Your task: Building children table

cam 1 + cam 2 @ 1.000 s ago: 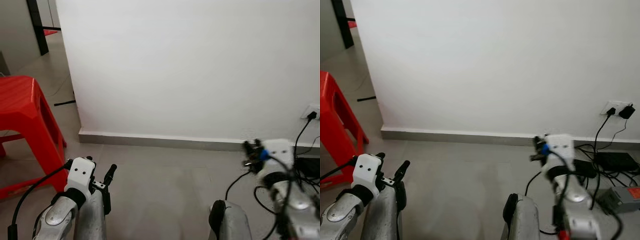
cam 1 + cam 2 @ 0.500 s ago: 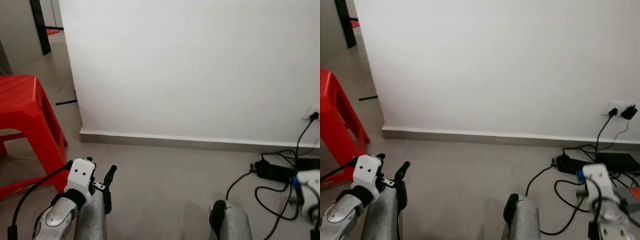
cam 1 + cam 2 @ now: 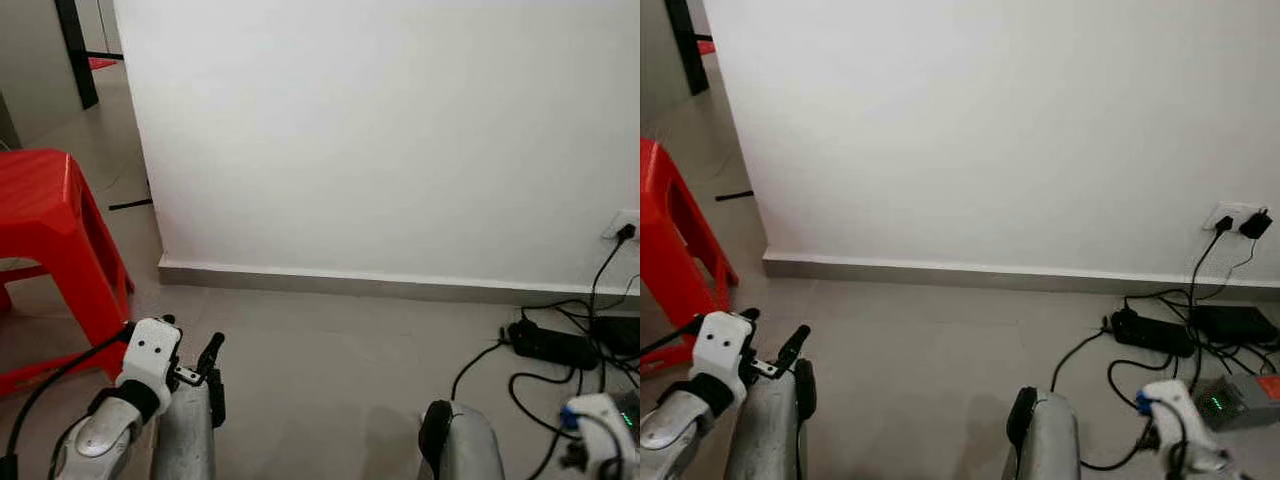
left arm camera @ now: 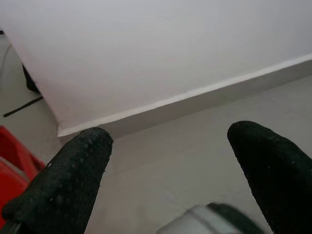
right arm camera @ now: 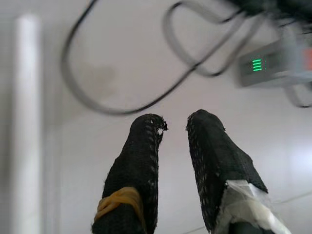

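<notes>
A red plastic stool (image 3: 50, 230) stands on the grey tiled floor at the left. My left gripper (image 3: 195, 355) hangs low at the lower left, just right of the stool's near leg. In the left wrist view its fingers (image 4: 73, 180) are spread wide with nothing between them, pointing at the wall's base. My right arm (image 3: 597, 425) is low at the bottom right, over the cables. The right gripper (image 5: 175, 126) points down at the floor, its two fingers close together and holding nothing.
A white wall (image 3: 380, 130) with a grey skirting (image 3: 340, 283) stands close ahead. At the right are a wall socket (image 3: 1237, 218), a black power strip (image 3: 1152, 332), loose cables (image 3: 1110, 380) and a grey box with green lights (image 3: 1230, 400). An opening leads off at the far left.
My right arm has dropped from a raised pose at the right to low by the cables. The left arm has sunk slightly to the left.
</notes>
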Controlling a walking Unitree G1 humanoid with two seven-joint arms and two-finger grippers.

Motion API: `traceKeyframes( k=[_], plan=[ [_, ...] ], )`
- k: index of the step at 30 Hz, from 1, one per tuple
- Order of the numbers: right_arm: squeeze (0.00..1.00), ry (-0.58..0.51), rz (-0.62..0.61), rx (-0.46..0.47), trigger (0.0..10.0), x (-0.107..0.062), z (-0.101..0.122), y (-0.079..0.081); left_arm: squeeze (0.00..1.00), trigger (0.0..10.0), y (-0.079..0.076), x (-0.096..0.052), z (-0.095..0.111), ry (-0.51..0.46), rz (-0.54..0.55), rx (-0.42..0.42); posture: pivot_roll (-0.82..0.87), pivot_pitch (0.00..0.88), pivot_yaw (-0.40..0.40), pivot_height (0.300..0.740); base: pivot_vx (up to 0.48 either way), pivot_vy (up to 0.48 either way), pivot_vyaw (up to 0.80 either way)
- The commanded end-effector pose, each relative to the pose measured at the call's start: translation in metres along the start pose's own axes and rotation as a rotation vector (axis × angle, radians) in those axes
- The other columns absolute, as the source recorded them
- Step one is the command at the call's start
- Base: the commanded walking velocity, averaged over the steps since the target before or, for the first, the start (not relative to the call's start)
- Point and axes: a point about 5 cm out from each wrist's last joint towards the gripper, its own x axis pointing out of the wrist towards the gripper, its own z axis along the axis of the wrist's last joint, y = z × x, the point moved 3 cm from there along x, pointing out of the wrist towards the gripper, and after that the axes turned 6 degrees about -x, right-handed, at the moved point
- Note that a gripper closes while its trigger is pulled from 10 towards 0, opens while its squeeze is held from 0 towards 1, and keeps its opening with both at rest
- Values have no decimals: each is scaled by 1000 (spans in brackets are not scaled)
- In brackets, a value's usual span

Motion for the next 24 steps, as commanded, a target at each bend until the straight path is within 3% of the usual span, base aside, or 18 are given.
traceKeyframes(
  k=[1, 6, 12, 14, 15, 24],
  plan=[
    [0, 21, 14, -32, 10000, 1, -7, 2, 0, 10000, 3, -4, 0, 15, -4, 10, 91, 0, -89, 300, 0, 0, 0],
    [0, 76, 49, -88, 10000, 4, -27, 11, 0, 10000, 12, -12, 5, 26, -13, 34, 86, 0, -87, 300, 0, 0, 0],
    [0, 117, 62, -110, 10000, 0, -47, 8, 0, 10000, 15, -22, 10, 35, -28, 51, 72, 14, -100, 300, 0, 0, 0],
    [0, 124, 73, -110, 10000, -1, -51, 9, 0, 10000, 16, -23, 12, 39, -33, 56, 67, 43, -101, 300, 0, 0, 0],
    [0, 114, 127, -97, 10000, -3, -57, 15, 0, 10000, 21, -27, 17, 49, -44, 69, 52, 120, -105, 300, 0, 0, 0],
    [0, 69, 290, -163, 10000, -8, -58, 31, 0, 10000, 26, -32, 29, 71, -87, 102, 31, 230, -108, 300, 0, 0, 0]
  ],
)
